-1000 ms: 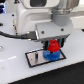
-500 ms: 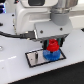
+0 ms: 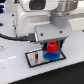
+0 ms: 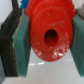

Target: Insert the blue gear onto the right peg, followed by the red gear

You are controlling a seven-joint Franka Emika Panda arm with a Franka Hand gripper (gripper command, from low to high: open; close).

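In the exterior view my gripper (image 3: 52,47) is shut on the red gear (image 3: 52,47), held just above the blue gear (image 3: 51,55). The blue gear lies flat at the right end of the black-bordered grey plate (image 3: 35,59). The right peg is hidden under the gears. The plate's other pin (image 3: 39,53) stands bare toward the exterior view's left. In the wrist view the red gear (image 4: 50,35) with its dark centre hole fills the picture, clamped between my green finger pads (image 4: 22,47).
The white arm body (image 3: 35,17) looms over the plate. A black cable (image 3: 15,36) runs across the white table (image 3: 15,72) at the exterior view's left.
The gripper with the red gear has come down slightly toward the blue gear. The blue gear and plate have not moved.
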